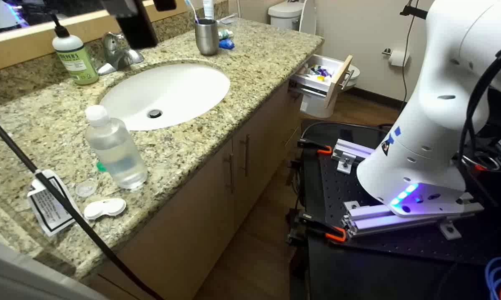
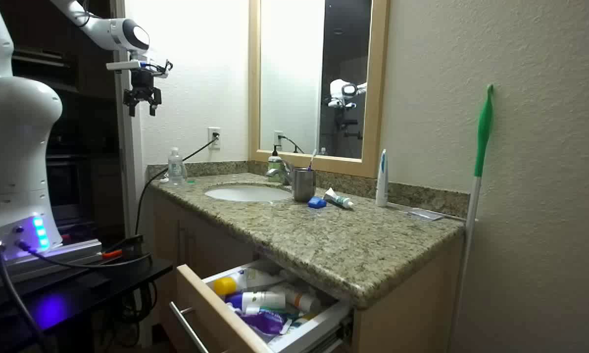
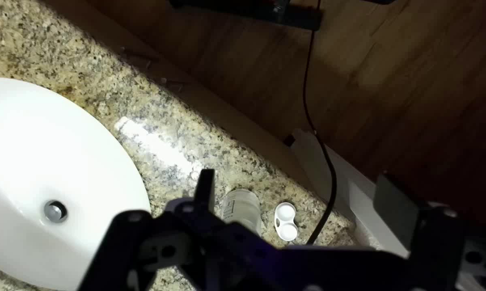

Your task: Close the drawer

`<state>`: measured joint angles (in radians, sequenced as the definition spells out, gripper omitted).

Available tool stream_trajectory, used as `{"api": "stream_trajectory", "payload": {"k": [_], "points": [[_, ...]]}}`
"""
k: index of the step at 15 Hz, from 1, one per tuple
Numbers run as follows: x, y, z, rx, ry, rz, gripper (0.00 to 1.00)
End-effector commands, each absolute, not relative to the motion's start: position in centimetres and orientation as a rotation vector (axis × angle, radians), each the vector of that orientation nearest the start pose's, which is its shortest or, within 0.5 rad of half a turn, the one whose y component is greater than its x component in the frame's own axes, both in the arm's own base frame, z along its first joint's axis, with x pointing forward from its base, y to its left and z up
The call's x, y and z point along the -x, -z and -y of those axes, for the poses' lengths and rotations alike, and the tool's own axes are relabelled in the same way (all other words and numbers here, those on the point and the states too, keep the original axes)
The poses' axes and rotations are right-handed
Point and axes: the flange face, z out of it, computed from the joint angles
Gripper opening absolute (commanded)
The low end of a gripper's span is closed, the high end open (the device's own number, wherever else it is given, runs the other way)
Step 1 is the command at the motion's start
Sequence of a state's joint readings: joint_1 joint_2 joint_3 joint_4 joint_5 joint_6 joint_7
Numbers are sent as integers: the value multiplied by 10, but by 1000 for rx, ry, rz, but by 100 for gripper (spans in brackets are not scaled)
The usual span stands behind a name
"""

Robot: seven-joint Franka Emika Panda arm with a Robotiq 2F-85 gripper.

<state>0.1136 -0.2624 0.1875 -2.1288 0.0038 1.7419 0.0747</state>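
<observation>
Hanging well above the level of the desk (image 2: 299, 245), the gripper (image 2: 142, 111) has its fingers (image 2: 152, 110) spread, with a wide gap between them. In the wrist view, the bottle (image 3: 239, 206) and lens case (image 3: 286, 222) show below, between the fingers. The drawer (image 2: 216, 306) stands open under the opposite end of the desk, well apart from the gripper, its handle (image 2: 188, 327) out past the closed doors (image 1: 209, 216). Inside lie a yellow cap (image 2: 224, 286), a purple packet (image 2: 267, 322) and a jumble of mostly white containers (image 2: 263, 300), some too crowded to make out. Set into the desk between drawer and bottle, the sink (image 1: 192, 89) has the tap (image 1: 119, 56) at its back edge, and the soap (image 1: 77, 62) stands just beside the tap. Past the sink, toward the drawer end, the cup (image 2: 304, 185) stands upright and holds a brush (image 2: 312, 159). Near the cup lie a blue box (image 2: 317, 202) and a tube (image 2: 338, 199); a white tube (image 2: 382, 179) stands on end farther along. In an exterior view, a printed packet (image 1: 50, 208) lies near the lens case at the bottle end, and a black cable (image 1: 58, 195) passes in front of the packet. The mirror (image 2: 292, 73) reflects part of the arm (image 2: 103, 33), and a green-handled stick (image 2: 484, 127) stands nearly upright just beside the drawer end of the desk.
</observation>
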Motion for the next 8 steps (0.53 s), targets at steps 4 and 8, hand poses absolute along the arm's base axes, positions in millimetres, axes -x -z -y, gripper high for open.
{"api": "stream_trajectory", "payload": {"k": [4, 8], "points": [[-428, -490, -83, 3166, -153, -4, 100], [-374, -445, -35, 3107, -251, -366, 100]]}}
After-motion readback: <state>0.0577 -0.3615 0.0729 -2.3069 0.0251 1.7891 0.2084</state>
